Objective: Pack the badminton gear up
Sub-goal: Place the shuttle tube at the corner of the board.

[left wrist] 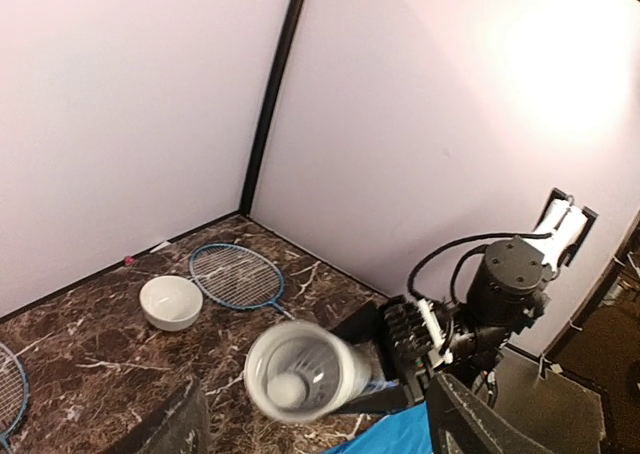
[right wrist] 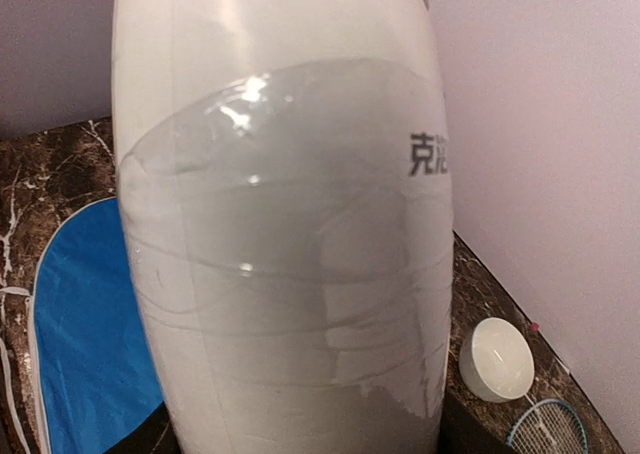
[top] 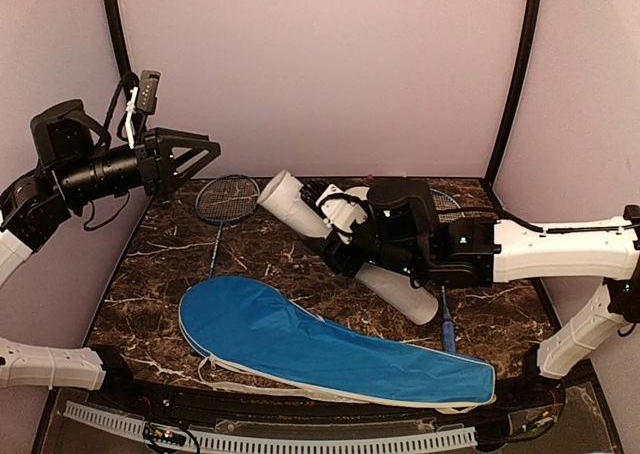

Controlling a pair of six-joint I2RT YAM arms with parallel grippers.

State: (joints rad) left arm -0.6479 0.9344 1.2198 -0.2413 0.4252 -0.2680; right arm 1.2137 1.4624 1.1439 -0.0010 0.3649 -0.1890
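Note:
My right gripper (top: 338, 236) is shut on the long white tube (top: 300, 212) and holds it tilted, open end up and toward the left. The tube fills the right wrist view (right wrist: 290, 254). In the left wrist view the tube's open mouth (left wrist: 300, 369) shows a white shuttlecock (left wrist: 288, 391) inside. My left gripper (top: 207, 159) is open and empty, raised at the far left and facing the tube's mouth. One blue racket (top: 228, 199) lies at the back left. The second racket (top: 447, 329) lies partly under my right arm. The blue racket cover (top: 320, 344) lies along the front.
A small white bowl (left wrist: 170, 302) sits at the back, behind the tube, and shows in the right wrist view (right wrist: 497, 359). Pale walls with black corner posts enclose the dark marble table (top: 150, 264).

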